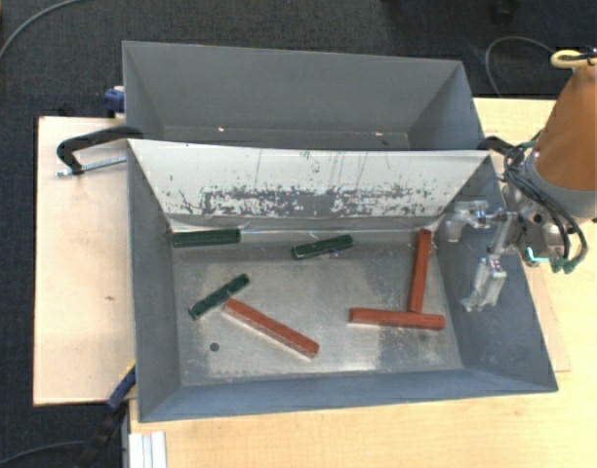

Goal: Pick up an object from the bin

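Just left of the gripper (480, 295), on the floor of the grey bin (152, 339), lay a long red bar (419, 271). The gripper hung over the bin's sloping right wall, near the bar but apart from it. Whether the gripper was open or closed could not be told.

The long red bar's long axis ran from the front of the bin toward the back, almost straight up the view. Its far end leaned slightly toward the gripper's side. Its near end met a crosswise red bar (396, 318), whose long axis ran left to right. The two together made a shape like an upside-down T. The right end of the crosswise red bar lay below and to the left of the gripper.

Well to the left of the gripper lay a slanted red bar (271, 328), its lower end pointing toward the front right. A slanted green bar (218, 296) lay just beside its upper end. Farther back, also left of the gripper, a middle green bar (322, 248) and a far green bar (206, 238) lay near the foot of the back wall, both roughly left to right.
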Controlling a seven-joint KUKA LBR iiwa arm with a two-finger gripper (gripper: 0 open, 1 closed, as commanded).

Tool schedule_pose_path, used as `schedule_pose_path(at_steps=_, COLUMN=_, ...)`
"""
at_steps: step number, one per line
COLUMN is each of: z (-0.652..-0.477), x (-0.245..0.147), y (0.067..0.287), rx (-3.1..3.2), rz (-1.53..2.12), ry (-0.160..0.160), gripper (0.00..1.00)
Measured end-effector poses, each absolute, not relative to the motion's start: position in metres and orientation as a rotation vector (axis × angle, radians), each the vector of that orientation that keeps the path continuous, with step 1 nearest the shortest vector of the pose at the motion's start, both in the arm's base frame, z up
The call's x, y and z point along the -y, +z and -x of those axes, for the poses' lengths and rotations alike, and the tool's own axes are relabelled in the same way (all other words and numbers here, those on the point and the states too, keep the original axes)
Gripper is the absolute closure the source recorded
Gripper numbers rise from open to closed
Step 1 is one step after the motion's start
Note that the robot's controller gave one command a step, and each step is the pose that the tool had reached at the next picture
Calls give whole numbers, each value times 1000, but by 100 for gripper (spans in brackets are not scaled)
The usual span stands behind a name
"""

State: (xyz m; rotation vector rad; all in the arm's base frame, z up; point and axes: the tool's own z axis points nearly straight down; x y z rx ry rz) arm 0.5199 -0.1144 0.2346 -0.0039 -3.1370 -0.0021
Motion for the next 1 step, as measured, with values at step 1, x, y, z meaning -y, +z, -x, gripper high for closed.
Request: schedule_pose_path(at_steps=1, z=-524, x=101, y=73, rx=3121, rz=-303, ry=-5, gripper=0)
